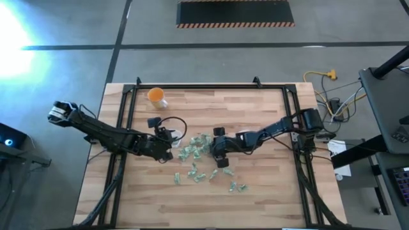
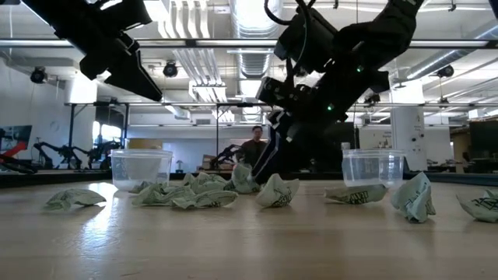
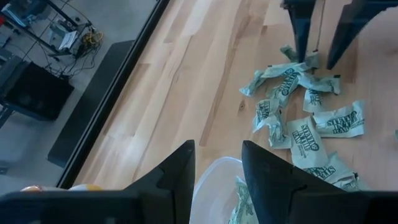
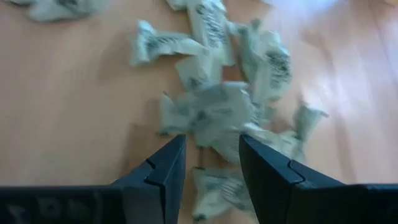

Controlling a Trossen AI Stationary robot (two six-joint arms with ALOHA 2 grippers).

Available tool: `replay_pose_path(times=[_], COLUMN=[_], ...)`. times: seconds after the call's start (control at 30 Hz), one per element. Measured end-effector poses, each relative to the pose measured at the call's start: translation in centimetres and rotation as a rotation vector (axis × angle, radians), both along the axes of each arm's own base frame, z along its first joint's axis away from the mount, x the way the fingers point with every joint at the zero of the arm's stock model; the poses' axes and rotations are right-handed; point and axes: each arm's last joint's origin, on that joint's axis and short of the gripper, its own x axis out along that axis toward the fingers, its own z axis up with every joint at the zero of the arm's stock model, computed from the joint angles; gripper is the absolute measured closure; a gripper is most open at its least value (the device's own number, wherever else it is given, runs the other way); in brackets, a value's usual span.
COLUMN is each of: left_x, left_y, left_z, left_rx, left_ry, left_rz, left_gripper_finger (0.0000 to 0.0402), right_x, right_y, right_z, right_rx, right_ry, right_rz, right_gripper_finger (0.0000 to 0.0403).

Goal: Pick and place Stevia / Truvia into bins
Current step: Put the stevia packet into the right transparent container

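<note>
Stevia sachets (image 4: 211, 115) lie just beyond right pincer (image 4: 212, 163).

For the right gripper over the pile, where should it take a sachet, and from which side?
From straight above. The right gripper hangs open over the sachet pile. The sachets lie crumpled, edges lifted off the table, so probably pinch one raised fold at the pile's rim, fingers astride it, to avoid taking several.

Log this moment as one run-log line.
left pincer: open, above bin | right pincer: open, over sachet pile | nothing held
</note>
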Motion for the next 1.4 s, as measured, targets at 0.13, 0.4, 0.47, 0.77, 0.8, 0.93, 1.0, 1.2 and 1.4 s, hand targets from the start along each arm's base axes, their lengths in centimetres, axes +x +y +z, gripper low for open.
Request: replay_pose_path(times=[0.13, 0.4, 0.47, 0.77, 0.8, 0.93, 1.0, 1.2, 1.4], left_x=[0.0, 0.0, -0.1, -0.1, -0.1, 0.0, 0.0, 0.0, 0.0], left_y=[0.0, 0.0, 0.0, 0.0, 0.0, 0.0, 0.0, 0.0, 0.0], left_z=[-0.1, -0.1, -0.2, -0.2, -0.2, -0.2, -0.2, -0.2, -0.2], left_rx=[0.001, 0.001, 0.001, 0.001, 0.001, 0.001, 0.001, 0.0, 0.0], left_ry=[0.003, 0.003, 0.004, 0.004, 0.003, 0.003, 0.002, -0.001, 0.0], left_rz=[0.0, 0.0, 0.0, 0.0, 0.0, 0.0, 0.0, 0.0, 0.0], left_gripper_finger=[0.0285, 0.0285, 0.0285, 0.0285, 0.0285, 0.0285, 0.0285, 0.0285, 0.0285], right_x=[-0.1, -0.2, -0.2, -0.1, -0.1, -0.1, -0.1, 0.1, 1.3], right_y=[0.1, 0.1, 0.1, -0.1, -0.1, -0.2, -0.2, -0.3, -0.5], right_z=[0.5, 0.4, 0.4, 0.4, 0.4, 0.4, 0.4, 0.0, -1.6], right_rx=[-0.012, -0.034, -0.034, -0.042, -0.042, -0.049, -0.05, -0.052, -0.06], right_ry=[-0.006, 0.005, 0.004, 0.001, -0.003, -0.003, -0.003, 0.0, 0.03], right_rz=[-0.009, -0.023, -0.023, -0.018, -0.019, -0.015, -0.015, -0.01, -0.021], right_gripper_finger=[0.0264, 0.0264, 0.0264, 0.0275, 0.0277, 0.0285, 0.0288, 0.0294, 0.0289])
